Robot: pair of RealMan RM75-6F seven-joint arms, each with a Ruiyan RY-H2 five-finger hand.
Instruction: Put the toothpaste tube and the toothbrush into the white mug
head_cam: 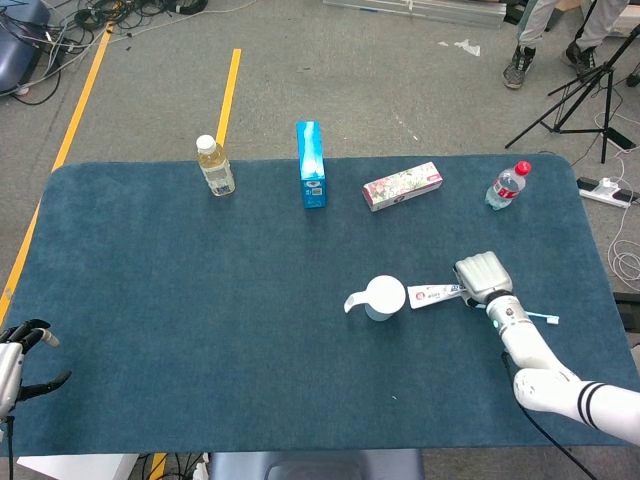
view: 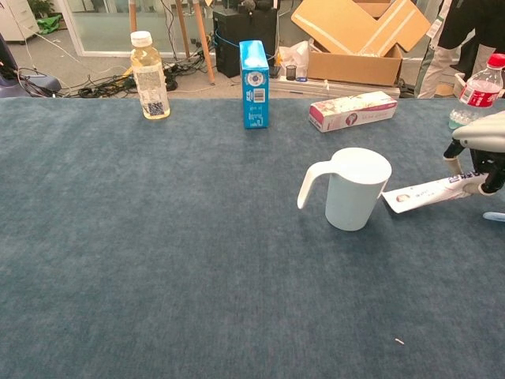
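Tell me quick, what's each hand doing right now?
Left hand: open, holding nothing.
Right hand: pinching the cap end of the white toothpaste tube.

Toothpaste tube lies right of the mug; toothbrush farther right

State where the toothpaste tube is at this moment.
In the head view, the toothpaste tube lies on the table's right side, between the white mug and the right hand, which holds its far end; its flat end reaches the mug.
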